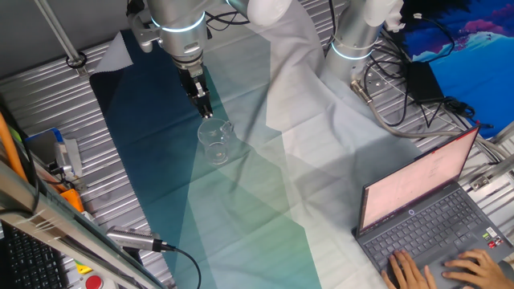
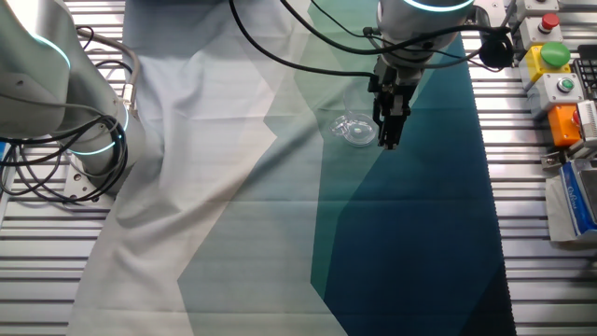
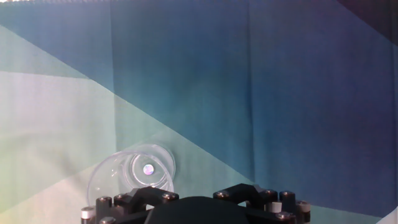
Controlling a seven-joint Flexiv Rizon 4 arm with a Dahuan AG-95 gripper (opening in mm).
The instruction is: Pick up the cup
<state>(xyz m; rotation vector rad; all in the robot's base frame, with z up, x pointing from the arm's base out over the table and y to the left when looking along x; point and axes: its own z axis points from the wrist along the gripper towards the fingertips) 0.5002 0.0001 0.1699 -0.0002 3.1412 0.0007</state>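
Observation:
The cup (image 1: 214,141) is small and clear and stands upright on the blue-green cloth (image 1: 241,209). It also shows in the other fixed view (image 2: 355,130) and at the lower left of the hand view (image 3: 134,173). My gripper (image 1: 204,107) hangs just above and beside the cup's rim without touching it, and in the other fixed view (image 2: 389,136) it is to the cup's right. Its fingers are wide open and hold nothing. The hand view shows the gripper's black body (image 3: 193,208) and its two open fingers at the bottom edge.
A second robot arm base (image 1: 353,40) with cables stands at the cloth's far edge. A laptop (image 1: 426,217) with a person's hands on it sits at the right. A control box with buttons (image 2: 550,65) and tools line the metal table's edge.

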